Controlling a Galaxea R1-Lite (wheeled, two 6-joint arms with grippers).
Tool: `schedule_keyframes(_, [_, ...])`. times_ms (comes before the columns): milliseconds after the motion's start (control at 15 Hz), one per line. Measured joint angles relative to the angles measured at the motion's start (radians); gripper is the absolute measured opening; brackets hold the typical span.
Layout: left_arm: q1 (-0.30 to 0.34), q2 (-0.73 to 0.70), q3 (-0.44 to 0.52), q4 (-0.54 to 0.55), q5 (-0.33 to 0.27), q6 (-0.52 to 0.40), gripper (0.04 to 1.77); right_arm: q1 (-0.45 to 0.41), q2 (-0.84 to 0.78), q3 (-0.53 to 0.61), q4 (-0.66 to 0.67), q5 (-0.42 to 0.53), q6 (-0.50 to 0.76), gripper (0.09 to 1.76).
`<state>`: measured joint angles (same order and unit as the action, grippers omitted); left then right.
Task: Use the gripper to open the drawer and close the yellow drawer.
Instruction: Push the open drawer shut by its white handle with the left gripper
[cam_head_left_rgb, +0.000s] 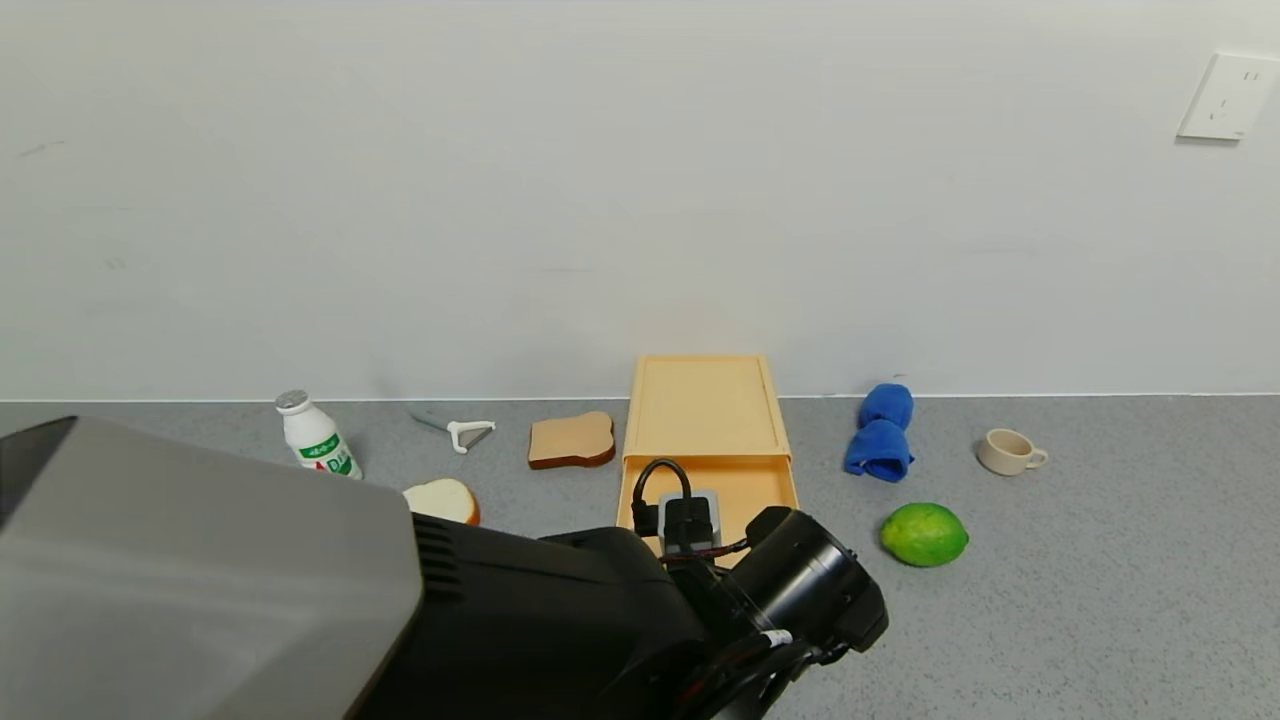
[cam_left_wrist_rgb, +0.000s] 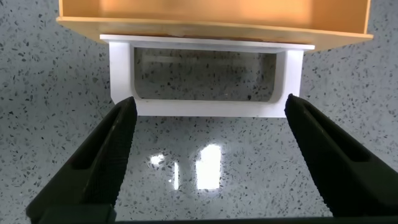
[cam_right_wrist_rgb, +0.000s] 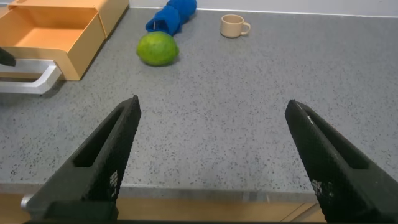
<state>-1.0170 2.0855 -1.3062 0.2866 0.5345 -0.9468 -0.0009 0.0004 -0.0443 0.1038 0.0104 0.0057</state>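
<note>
The pale yellow drawer (cam_head_left_rgb: 705, 405) stands against the wall with its tray (cam_head_left_rgb: 750, 490) slid partly out toward me. My left gripper (cam_head_left_rgb: 688, 530) hangs over the tray's front, mostly hidden under its wrist. In the left wrist view the gripper (cam_left_wrist_rgb: 209, 102) is open, and the white loop handle (cam_left_wrist_rgb: 186, 108) lies right at its fingertips (cam_left_wrist_rgb: 121, 118) with nothing gripped. The yellow tray front (cam_left_wrist_rgb: 211, 15) is just beyond. My right gripper (cam_right_wrist_rgb: 212, 102) is open and empty above the table's front edge; the drawer (cam_right_wrist_rgb: 56, 37) and handle (cam_right_wrist_rgb: 34, 81) show off to its side.
On the grey table: a white bottle (cam_head_left_rgb: 318, 437), a peeler (cam_head_left_rgb: 462, 432), a toast slice (cam_head_left_rgb: 572, 440), a white bread slice (cam_head_left_rgb: 443, 498), a blue cloth (cam_head_left_rgb: 880, 432), a cup (cam_head_left_rgb: 1010, 451) and a lime (cam_head_left_rgb: 923, 534). The wall stands directly behind the drawer.
</note>
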Motion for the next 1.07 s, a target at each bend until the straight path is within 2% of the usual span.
schedule_keyframes(400, [0.001,0.029,-0.010,-0.001,0.004,0.006,1.72,0.000,0.000,0.000,0.000,0.000,0.000,1.71])
schedule_keyframes(600, [0.000,0.039,-0.012,-0.005,0.006,0.037,1.72,0.000,0.000,0.000,0.000,0.000,0.000,1.71])
schedule_keyframes(800, [0.004,0.044,-0.008,-0.067,0.005,0.091,1.72,0.000,0.000,0.000,0.000,0.000,0.000,1.71])
schedule_keyframes(1067, [0.014,0.057,-0.011,-0.076,0.007,0.104,1.72,0.000,0.000,0.000,0.000,0.000,0.000,1.71])
